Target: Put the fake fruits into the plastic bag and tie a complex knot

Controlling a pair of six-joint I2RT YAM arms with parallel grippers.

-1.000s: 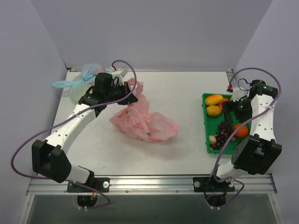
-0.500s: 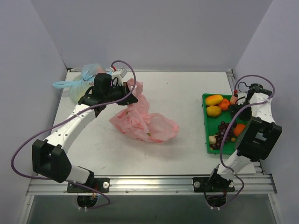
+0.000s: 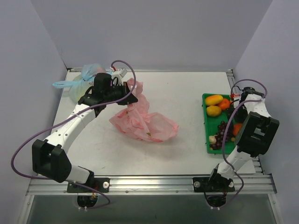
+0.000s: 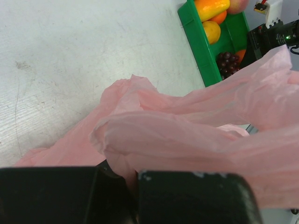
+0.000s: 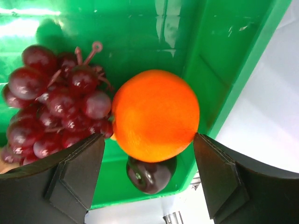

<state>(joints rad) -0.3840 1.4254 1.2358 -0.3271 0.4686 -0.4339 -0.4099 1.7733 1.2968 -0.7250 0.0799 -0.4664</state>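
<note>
Tightly, left end effector (image 4: 132, 182) pinches crinkly plastic bag (image 4: 196, 140); right end effector (image 5: 147, 140) gapes around glossy orange (image 5: 155, 114).

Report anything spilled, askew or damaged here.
Nothing stands out. The fruits sit inside the green tray, none spilled; the pink bag lies crumpled on the table, one edge pinched by the left gripper, with no tear visible.
</note>
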